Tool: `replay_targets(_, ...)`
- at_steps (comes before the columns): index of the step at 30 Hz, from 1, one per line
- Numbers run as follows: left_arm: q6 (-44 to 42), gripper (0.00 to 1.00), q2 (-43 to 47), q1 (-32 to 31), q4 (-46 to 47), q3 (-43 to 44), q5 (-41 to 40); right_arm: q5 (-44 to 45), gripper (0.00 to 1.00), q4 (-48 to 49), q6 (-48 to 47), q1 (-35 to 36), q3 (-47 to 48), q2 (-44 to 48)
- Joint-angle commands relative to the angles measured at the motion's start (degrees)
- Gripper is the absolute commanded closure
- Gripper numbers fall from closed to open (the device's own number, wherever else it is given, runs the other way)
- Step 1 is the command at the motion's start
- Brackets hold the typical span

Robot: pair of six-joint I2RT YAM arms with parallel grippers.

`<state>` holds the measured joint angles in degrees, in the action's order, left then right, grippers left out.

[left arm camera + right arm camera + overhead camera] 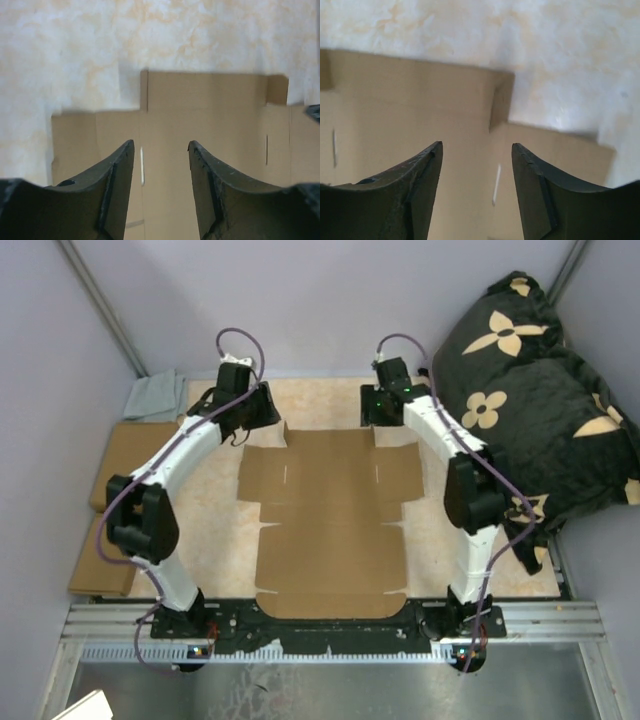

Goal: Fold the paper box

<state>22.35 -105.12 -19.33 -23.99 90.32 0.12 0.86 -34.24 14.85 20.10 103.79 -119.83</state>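
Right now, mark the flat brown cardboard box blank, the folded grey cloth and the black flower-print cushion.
flat brown cardboard box blank [330, 535], top external view, centre panel.
folded grey cloth [155, 398], top external view, its middle.
black flower-print cushion [540, 430], top external view, upper face.

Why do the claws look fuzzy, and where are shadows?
Left wrist view: the left gripper sits near the lens, slightly soft; the paper box casts a grey shadow on the table. Right wrist view: same for the right gripper. Top view: sharper.

two white arms [190, 452] with black joints [143, 522] and purple cables [238, 334]
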Motion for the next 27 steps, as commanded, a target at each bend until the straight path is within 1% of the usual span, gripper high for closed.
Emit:
replay_targets(1, 2.3, 0.45, 9.3, 0.2, -0.8, -15.7, -0.5, 0.9, 0.4, 0.5, 1.9, -0.2, -13.8, 18.3)
replay_targets(2, 2.9, 0.44, 12.8, 0.2, 0.1, -20.7, -0.1, 0.1, 0.39, 1.6, 2.7, -0.2, -19.5, 22.1)
replay_targets(3, 3.5, 0.41, 15.2, 0.2, 1.5, -25.6, 0.5, -0.4, 0.36, 2.7, 3.6, -0.2, -24.6, 27.0)
replay_targets(4, 4.2, 0.37, 17.5, 0.3, 3.1, -30.2, 1.1, -0.7, 0.32, 3.9, 4.5, -0.2, -30.1, 30.7)
replay_targets(6, 5.3, 0.31, 21.6, 0.5, 6.0, -38.1, 3.2, -2.8, 0.3, 6.5, 6.9, -0.2, -40.1, 36.8)
replay_targets(8, 6.5, 0.27, 24.9, 0.8, 8.3, -43.9, 4.9, -4.4, 0.3, 8.5, 8.8, -0.2, -47.7, 41.7)
replay_targets(11, 8.4, 0.25, 28.2, 1.4, 10.1, -48.1, 6.6, -4.5, 0.31, 10.2, 11.5, -0.2, -55.4, 46.2)
replay_targets(14, 8.7, 0.25, 30.0, 1.4, 10.0, -49.2, 6.6, -5.9, 0.31, 11.9, 13.0, -0.2, -60.0, 48.3)
replay_targets(18, 8.4, 0.25, 30.3, 1.4, 9.7, -50.0, 6.1, -6.1, 0.32, 13.9, 13.8, -0.2, -63.8, 47.7)
replay_targets(27, 9.6, 0.25, 28.7, 1.4, 12.7, -51.7, 8.5, -7.3, 0.35, 19.2, 13.9, -0.2, -64.5, 42.2)
